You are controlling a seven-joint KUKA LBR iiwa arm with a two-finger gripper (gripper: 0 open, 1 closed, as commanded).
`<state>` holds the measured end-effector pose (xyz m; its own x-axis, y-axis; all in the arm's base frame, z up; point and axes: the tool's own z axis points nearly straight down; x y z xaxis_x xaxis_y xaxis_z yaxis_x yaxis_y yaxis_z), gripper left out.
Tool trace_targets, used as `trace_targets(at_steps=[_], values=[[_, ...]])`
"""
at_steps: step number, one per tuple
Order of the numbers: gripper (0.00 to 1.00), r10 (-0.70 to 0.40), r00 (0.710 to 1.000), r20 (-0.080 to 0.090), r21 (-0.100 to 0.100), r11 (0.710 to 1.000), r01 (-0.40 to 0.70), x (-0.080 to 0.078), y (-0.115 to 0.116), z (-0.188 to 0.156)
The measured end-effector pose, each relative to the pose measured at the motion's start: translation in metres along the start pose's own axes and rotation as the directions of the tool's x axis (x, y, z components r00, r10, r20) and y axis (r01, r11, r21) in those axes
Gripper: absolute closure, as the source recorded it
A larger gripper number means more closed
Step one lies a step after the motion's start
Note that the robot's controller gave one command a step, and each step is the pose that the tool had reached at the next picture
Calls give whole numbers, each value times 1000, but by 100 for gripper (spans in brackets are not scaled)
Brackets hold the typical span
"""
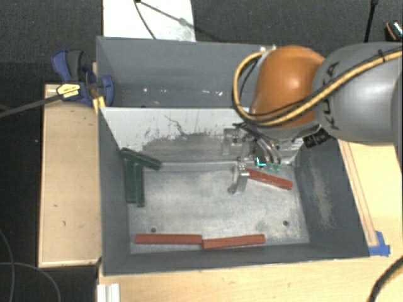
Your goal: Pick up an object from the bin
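My gripper point(239, 180) hangs below the orange wrist cover over the right half of the bin, low over the floor. A red-brown stick point(272, 180) lies flat just to its right, its left end right beside the gripper and its other end pointing toward the right wall. Whether the gripper touches the stick cannot be seen. A dark green T-shaped piece point(135, 172) lies well away on the left side of the floor.
Two more red-brown sticks, one at the front left point(168, 238) and one at the front centre point(233, 241), lie end to end along the front wall. The arm and its cover hang over the bin's back right corner.
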<state>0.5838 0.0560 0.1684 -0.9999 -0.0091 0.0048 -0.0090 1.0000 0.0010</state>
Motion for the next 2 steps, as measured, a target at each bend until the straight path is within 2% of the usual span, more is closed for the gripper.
trace_targets(at_steps=[1,2], values=[[0,-56,998,-2,3,998,56,26,-73,87],[0,-315,949,9,6,949,315,-3,-141,94]])
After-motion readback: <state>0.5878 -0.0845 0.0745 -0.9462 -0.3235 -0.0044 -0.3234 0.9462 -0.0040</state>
